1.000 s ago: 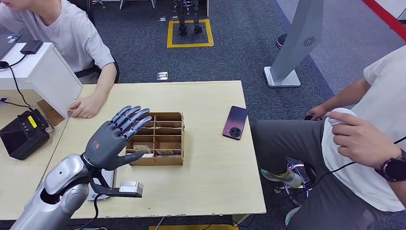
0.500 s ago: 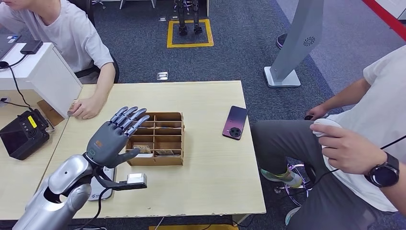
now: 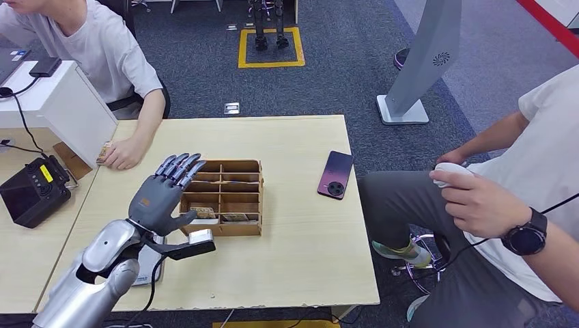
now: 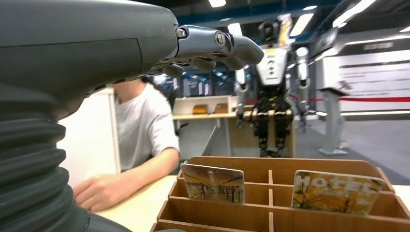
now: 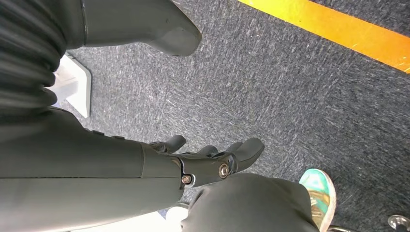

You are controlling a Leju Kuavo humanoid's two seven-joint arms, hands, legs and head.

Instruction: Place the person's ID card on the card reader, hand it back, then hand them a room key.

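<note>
The left hand (image 3: 160,199) hovers with fingers (image 3: 179,166) spread and empty above the box (image 3: 229,198), whose key cards (image 4: 213,183) stand upright just beneath, handy to pinch; the right hand (image 5: 203,162) hangs slack, seemingly empty.

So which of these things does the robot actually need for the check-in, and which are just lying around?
Needed:
- left hand, open over the wooden box
- wooden box with room key cards
- card reader under the left arm

Lying about:
- phone
- black device
- white box
</note>
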